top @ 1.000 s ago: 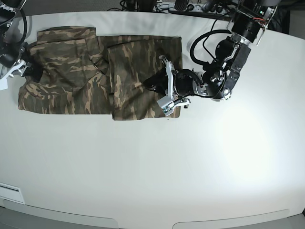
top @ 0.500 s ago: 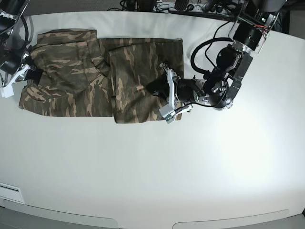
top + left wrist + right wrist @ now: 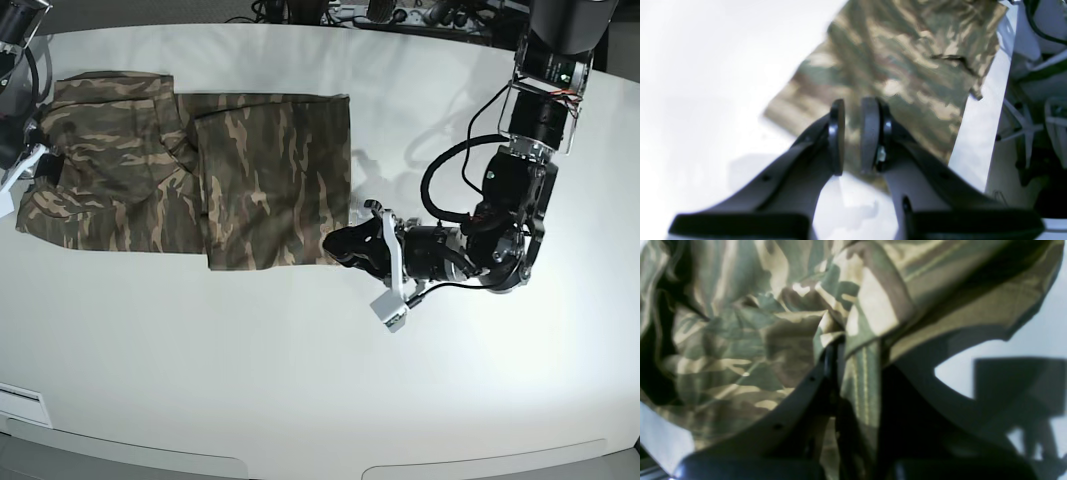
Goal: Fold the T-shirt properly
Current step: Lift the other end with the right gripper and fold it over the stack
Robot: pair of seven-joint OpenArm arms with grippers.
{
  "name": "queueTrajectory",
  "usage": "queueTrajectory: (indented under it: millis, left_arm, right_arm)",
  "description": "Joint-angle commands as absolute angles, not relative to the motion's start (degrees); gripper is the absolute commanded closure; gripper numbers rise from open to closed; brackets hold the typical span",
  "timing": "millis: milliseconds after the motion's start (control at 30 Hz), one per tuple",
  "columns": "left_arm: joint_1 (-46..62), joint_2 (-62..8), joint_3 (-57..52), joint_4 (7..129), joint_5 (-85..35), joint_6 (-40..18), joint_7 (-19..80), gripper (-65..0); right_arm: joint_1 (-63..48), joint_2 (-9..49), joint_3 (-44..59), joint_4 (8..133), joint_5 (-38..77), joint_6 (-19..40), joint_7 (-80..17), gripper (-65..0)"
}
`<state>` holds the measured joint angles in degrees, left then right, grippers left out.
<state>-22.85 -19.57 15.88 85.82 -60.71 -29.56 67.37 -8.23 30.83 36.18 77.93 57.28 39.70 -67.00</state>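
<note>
T-shirt (image 3: pixel 190 175) lies flat at table's (image 3: pixel 300 380) far left, long axis left-right. Right gripper (image 3: pixel 840 350) clamps its cloth; left gripper (image 3: pixel 385 262), jaws slightly apart, holds nothing.

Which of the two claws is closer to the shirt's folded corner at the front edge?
The left gripper: it sits just off that corner of the T-shirt, jaws slightly apart and empty. The right gripper is clamped on cloth at the far end.
</note>
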Motion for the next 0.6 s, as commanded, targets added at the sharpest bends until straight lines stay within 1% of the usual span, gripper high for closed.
queueTrajectory:
  millis: [0,100,233,333,433,567]
  left_arm:
    - [-23.5,-19.7,14.3,86.7,-61.8,-30.0,66.5,-10.6]
    - [-21.1,-19.7,10.6,86.7,-60.3,-30.1,66.5,-10.6]
    - [-17.2,-19.9,6.2,86.7,-59.4,-33.1,66.5,-10.6]
    - [-14.4,-20.0,3.8,86.7,-59.9,-34.1,66.5,-10.6]
    - [-12.6,-20.0,3.0,86.7,-60.3,-34.6,66.5,-10.6]
    - [-11.4,-20.0,3.0,86.7,-60.3,-34.6,66.5,-10.6]
  right_arm:
    - [-7.6,33.1,36.7,79.4,56.7,39.5,-65.1,0.0]
    - [-7.6,33.7,36.8,82.8,51.2,36.4,-63.1,0.0]
    - [-7.6,33.6,36.8,90.0,42.8,31.5,-59.6,0.0]
    - [-7.8,33.2,36.7,95.9,38.2,26.8,-57.8,0.0]
    - [-7.8,32.0,36.7,100.9,37.2,23.1,-58.4,0.0]
    - [-7.9,28.9,36.7,107.7,38.7,22.9,-61.7,0.0]
